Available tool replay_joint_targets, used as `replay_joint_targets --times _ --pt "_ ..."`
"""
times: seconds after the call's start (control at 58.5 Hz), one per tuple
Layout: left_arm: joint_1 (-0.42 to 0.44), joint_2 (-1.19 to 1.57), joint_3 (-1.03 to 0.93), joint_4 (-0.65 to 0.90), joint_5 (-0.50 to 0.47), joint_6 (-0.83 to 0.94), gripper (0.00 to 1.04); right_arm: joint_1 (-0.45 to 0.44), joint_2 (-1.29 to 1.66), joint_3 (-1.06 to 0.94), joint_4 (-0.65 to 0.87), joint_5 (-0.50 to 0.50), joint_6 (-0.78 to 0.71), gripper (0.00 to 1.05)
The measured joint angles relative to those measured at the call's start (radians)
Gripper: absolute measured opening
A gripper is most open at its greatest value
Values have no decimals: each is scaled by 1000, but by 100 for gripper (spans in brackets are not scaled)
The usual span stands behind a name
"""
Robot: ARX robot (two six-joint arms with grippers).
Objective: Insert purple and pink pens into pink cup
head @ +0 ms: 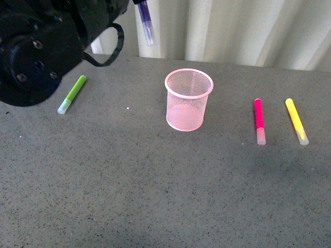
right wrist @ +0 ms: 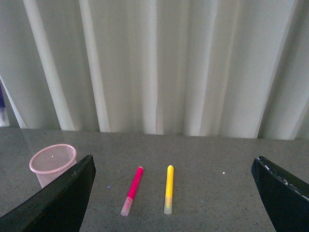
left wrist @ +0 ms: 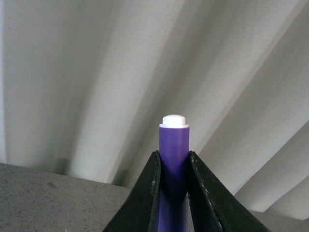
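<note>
Purple pen (head: 146,23) hangs in the air, pale cap down, clamped in the left hand (left wrist: 174,157), raised to the left of the pink mesh cup (head: 187,96). The cup looks empty. The pink pen (head: 259,121) lies on the grey tabletop (head: 155,181) right of the cup, beside a yellow pen (head: 296,121). The right hand (right wrist: 174,162) is spread wide, holding nothing. Both insertions remain.
</note>
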Motion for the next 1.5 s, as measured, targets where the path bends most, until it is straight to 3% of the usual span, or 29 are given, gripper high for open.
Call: replay_joint_targets --times 0.239,0.598,0.871,1.196,1.503 --pt "-52 100 22 74 -12 -49 13 0 0 0 0 0 0 98" --pt "-46 165 39 122 -29 -101 13 0 0 0 0 0 0 98" --pt "-77 167 -3 128 -97 -178 13 0 0 0 0 0 0 98" --pt "-137 188 -3 126 -105 -188 13 0 0 0 0 0 0 98" --pt "-127 189 -3 130 -86 -180 66 0 0 0 0 0 0 98"
